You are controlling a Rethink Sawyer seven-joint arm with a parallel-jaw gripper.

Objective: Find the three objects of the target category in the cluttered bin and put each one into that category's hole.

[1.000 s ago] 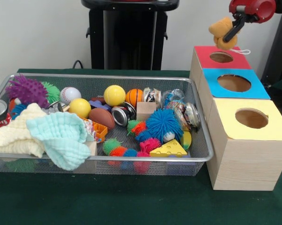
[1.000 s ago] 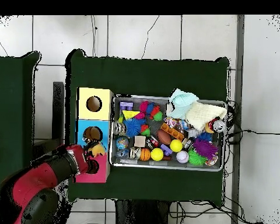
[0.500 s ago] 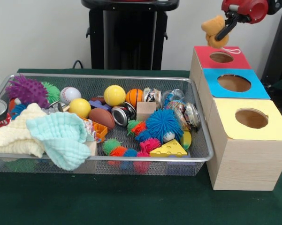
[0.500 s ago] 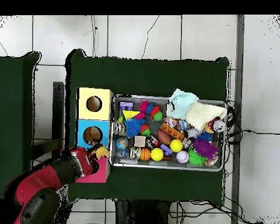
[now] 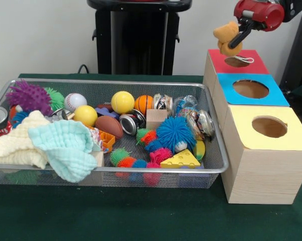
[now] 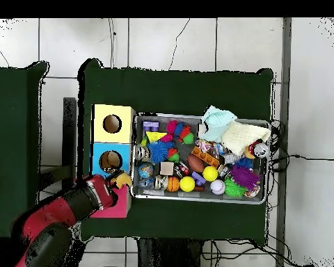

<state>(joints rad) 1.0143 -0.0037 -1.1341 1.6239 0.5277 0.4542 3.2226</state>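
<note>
While the arm (image 5: pixel 264 12) hangs at the upper right of the front view, its gripper (image 5: pixel 239 36) has its dark fingers closed on a tan plush bear (image 5: pixel 226 37), held in the air above the near-left corner of the red box (image 5: pixel 238 63), clear of its lid. A white cord (image 5: pixel 246 59) hangs from the bear in the air, seen across the edge of that box's hole (image 5: pixel 236 61). In the overhead view the bear (image 6: pixel 122 181) sits between the red box (image 6: pixel 121 205) and the bin (image 6: pixel 201 158), just at the box's edge. 3 boxes stand in a row touching each other: red, blue (image 5: pixel 249 89) and yellow (image 5: pixel 267 150), each with a round hole on top. The wire bin (image 5: pixel 105 131) lies on the green surface (image 5: pixel 140 216) just beside them, and is crowded: a yellow ball (image 5: pixel 122 101), a baseball (image 5: pixel 74 101), a small basketball (image 5: pixel 143 103), a brown football (image 5: pixel 109 125), a purple spiky ball (image 5: pixel 29 96), a blue fuzzy ball (image 5: pixel 175 133), a cheese wedge (image 5: pixel 180 160), a wooden cube (image 5: pixel 156 118), and mint (image 5: pixel 66 146) and cream (image 5: pixel 15 143) cloths piled at the left end.
</note>
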